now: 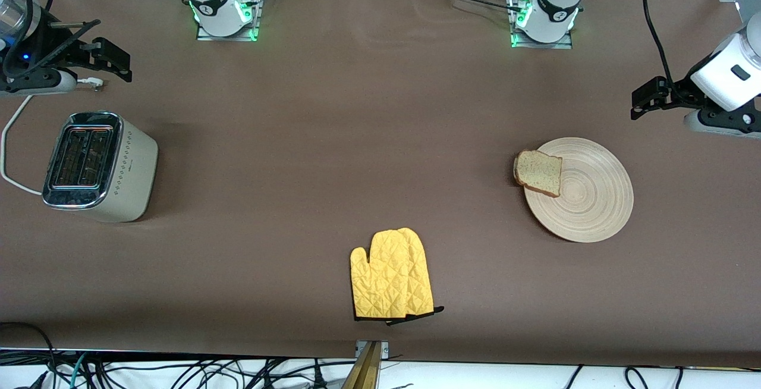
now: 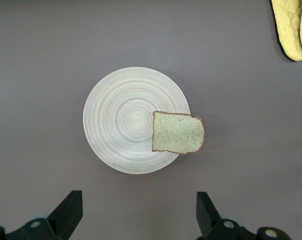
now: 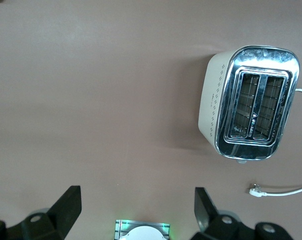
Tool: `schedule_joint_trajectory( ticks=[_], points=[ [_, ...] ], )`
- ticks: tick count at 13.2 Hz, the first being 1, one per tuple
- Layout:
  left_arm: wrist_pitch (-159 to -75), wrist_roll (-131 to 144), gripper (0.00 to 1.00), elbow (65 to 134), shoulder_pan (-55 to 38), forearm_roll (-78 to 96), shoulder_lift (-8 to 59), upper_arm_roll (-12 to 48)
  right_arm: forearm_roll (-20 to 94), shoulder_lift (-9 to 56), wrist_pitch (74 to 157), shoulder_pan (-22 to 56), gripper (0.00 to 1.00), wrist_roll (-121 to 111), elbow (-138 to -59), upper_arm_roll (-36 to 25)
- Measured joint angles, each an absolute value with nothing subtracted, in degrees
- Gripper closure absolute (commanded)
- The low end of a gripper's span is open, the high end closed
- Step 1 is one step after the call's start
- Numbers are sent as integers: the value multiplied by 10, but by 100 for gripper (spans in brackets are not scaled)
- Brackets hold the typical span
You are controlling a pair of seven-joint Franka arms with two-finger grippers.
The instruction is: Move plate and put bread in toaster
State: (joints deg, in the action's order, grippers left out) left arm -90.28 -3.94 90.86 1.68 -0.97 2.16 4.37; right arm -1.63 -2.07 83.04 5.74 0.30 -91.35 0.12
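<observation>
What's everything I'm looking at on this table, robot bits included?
Plate: one, pale wood, at the left arm's end of the table.
Bread: one slice, light brown, on the plate's rim, partly overhanging it.
Mitts: two, yellow, mid-table, nearest the front camera.
Toaster: one, cream with chrome top, slots empty, at the right arm's end.
Cord: one, white, from the toaster, plug lying loose.
Left hand: one, black, open, in the air near the plate.
Right hand: one, black, open, in the air near the toaster.
</observation>
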Motion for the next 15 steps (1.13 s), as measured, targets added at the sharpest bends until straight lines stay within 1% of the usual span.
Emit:
schedule_joint_trajectory(
  ticks=[3, 7, 11, 15],
  points=[
    [-898, -39, 0, 909, 42, -9, 39, 42, -16, -21, 830, 57, 0, 3, -914, 2],
    [-898, -44, 0, 910, 126, 76, 95, 40, -16, -21, 830, 56, 0, 3, -914, 2],
    [-898, -159, 0, 912, 203, 149, 179, 39, -16, -21, 830, 55, 0, 3, -914, 3],
    [-915, -286, 0, 911, 271, 221, 293, 39, -16, -21, 830, 55, 0, 3, -914, 3]
  ],
)
